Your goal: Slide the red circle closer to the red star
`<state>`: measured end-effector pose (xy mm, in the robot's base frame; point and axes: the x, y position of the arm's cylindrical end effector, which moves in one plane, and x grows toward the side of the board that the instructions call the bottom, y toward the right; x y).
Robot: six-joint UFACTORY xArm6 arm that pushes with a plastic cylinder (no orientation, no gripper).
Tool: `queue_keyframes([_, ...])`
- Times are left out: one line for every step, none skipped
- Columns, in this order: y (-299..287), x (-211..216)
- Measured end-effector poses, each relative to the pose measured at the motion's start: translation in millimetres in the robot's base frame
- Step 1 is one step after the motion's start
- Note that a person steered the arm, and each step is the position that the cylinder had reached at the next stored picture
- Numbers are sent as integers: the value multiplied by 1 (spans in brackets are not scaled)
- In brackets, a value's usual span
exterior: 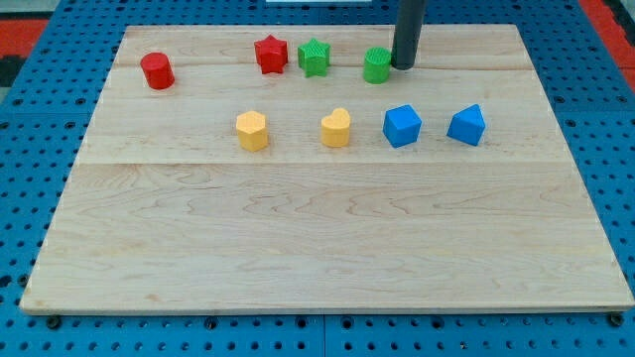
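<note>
A: Where's my tip (404, 66)?
B: Near the board's (317, 238) top edge, right of centre, touching or just beside the right side of the green round block (377, 65). Bare rod, nothing to open or close, holding nothing.
A: Red circle (157, 70)?
B: Near the top left corner, upright, alone.
A: Red star (271, 54)?
B: Along the top edge, well right of the circle, green star (315, 57) just beside it on its right.
A: Rest?
B: Middle row, left to right: yellow hexagon (252, 130), yellow heart (336, 128), blue block (402, 126), another blue block (466, 125); exact shapes of the blues hard to tell. Tip well apart from the red circle.
</note>
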<state>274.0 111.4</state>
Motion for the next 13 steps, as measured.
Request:
queue_keyframes([1,-3])
queue_keyframes([46,34])
queue_keyframes([14,66])
queue_keyframes([-43,71])
queue_keyframes([-90,73])
queue_keyframes([-155,73])
queue_keyframes([-235,63])
queue_keyframes([-289,64])
queue_keyframes([-290,64])
queue_keyframes([-293,68])
queue_keyframes([-303,82])
queue_keyframes([-335,95])
queue_keyframes([-388,99])
